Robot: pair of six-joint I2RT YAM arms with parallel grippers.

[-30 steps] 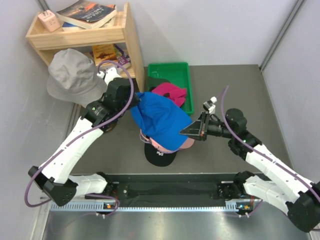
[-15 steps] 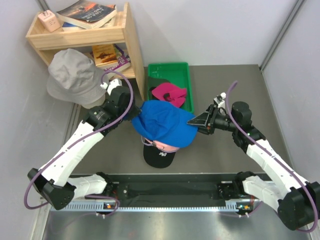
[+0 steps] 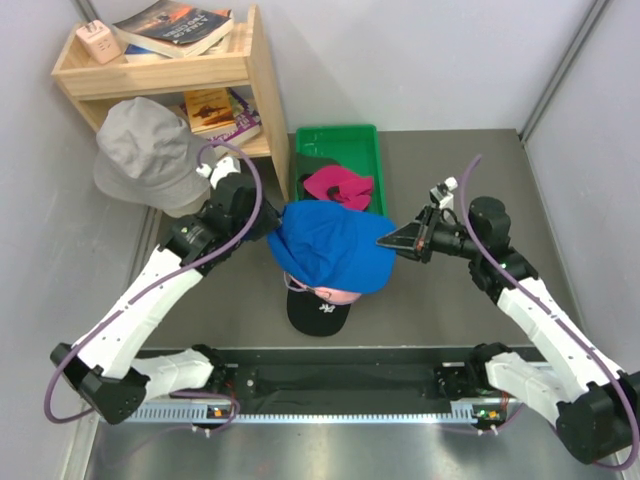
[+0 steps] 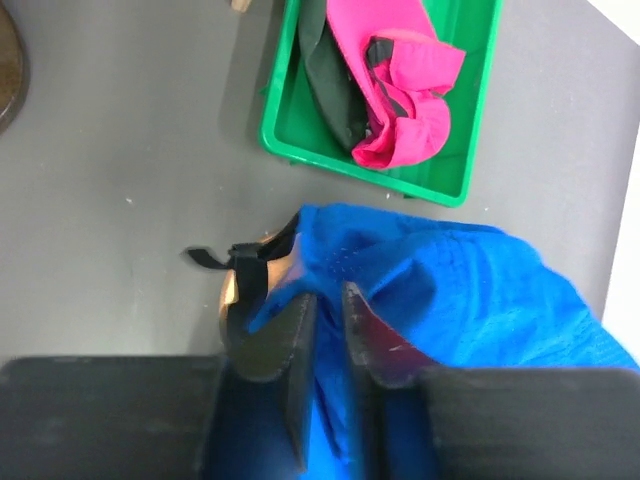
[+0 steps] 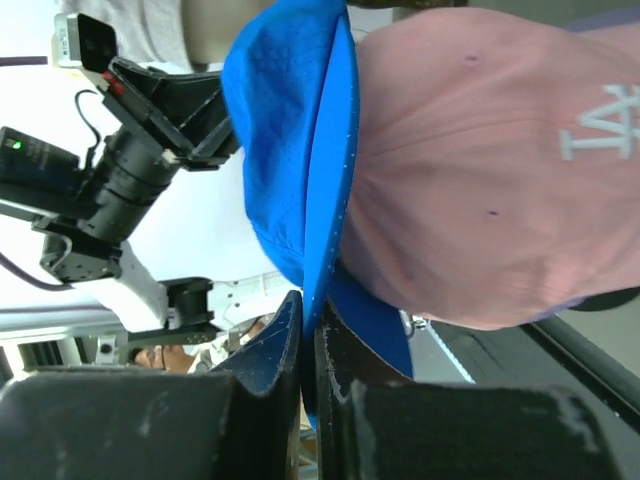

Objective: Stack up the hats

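Bright blue fabric baseball cap (image 3: 330, 250) sits on top of the pile mid-table, over a pink fabric cap (image 5: 480, 170) and a black cap (image 3: 320, 315) at the bottom. Right gripper (image 5: 310, 305) has its jaws pressed together, pinching the blue cap's edge. Left gripper (image 4: 327, 300) has its jaws slightly parted at the blue cap's opposite edge; can't tell if they grip. Magenta cap (image 4: 405, 90) and dark green cap (image 4: 325, 85) lie in the green plastic tray (image 4: 478, 90)

The blue cap (image 3: 330, 248) has dropped onto the pink cap (image 5: 480, 200).
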